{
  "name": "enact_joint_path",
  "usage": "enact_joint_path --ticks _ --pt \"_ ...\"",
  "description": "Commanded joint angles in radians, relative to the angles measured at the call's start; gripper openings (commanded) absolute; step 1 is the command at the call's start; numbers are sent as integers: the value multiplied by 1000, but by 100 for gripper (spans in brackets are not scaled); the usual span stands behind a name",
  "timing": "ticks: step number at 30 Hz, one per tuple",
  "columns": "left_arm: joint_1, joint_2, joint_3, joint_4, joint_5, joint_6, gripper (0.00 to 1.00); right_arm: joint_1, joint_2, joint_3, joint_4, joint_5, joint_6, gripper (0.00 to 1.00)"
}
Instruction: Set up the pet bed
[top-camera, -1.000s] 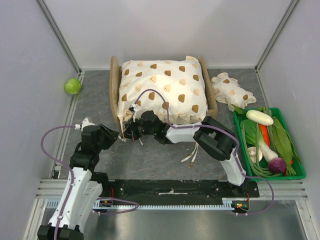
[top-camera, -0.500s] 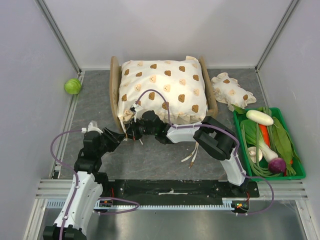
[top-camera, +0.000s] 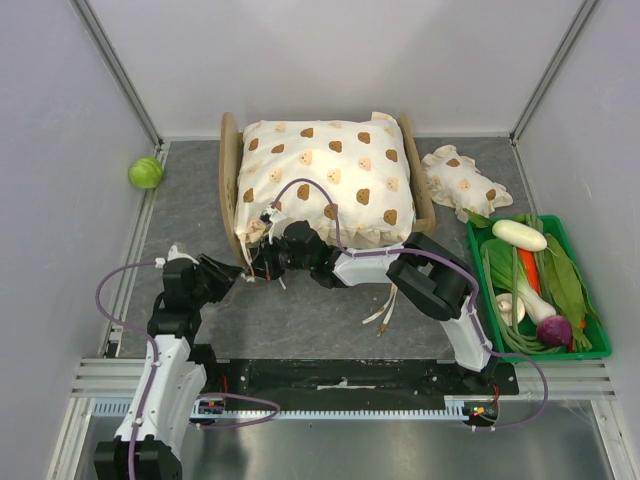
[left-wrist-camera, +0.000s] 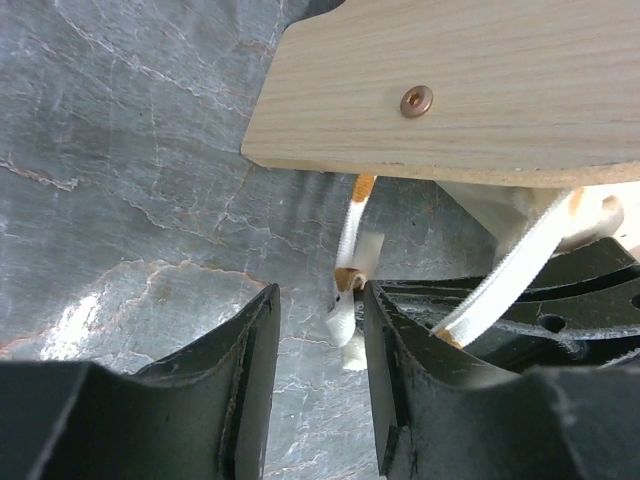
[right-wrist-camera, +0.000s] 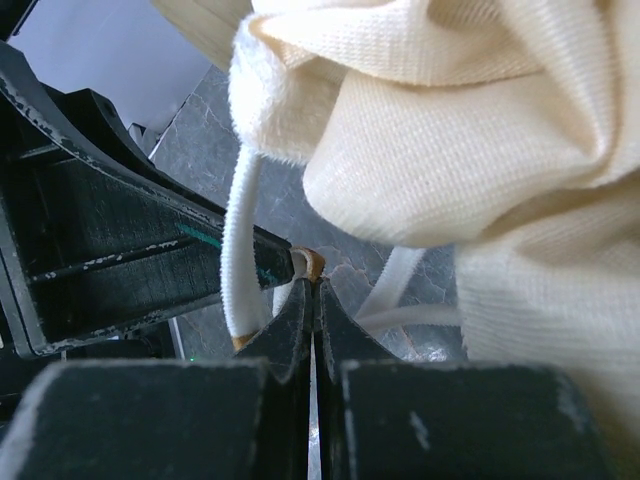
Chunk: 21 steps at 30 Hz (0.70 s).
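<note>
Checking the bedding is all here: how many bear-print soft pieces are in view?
2: the large cushion on the pet bed, and the small frilled pillow on the table right of it. Others could hide beneath the cushion.

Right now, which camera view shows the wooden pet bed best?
Top external: the pet bed shows its frame at both sides of the cushion. Left wrist shows only one wooden panel; right wrist, almost only cushion fabric.
</note>
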<state>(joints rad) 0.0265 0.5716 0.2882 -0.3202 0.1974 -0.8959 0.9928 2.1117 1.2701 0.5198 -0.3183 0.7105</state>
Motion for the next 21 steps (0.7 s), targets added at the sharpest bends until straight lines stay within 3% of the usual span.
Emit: enact_joint_path --ticks 1,9,21 --pt "23 -3 8 84 62 5 45 -3 -29 14 45 -21 1 0" --pt "23 14 -6 176 89 -6 39 -2 -30 9 55 -28 12 0" --pt "23 -2 5 55 82 3 39 -11 -30 3 78 -30 30 0"
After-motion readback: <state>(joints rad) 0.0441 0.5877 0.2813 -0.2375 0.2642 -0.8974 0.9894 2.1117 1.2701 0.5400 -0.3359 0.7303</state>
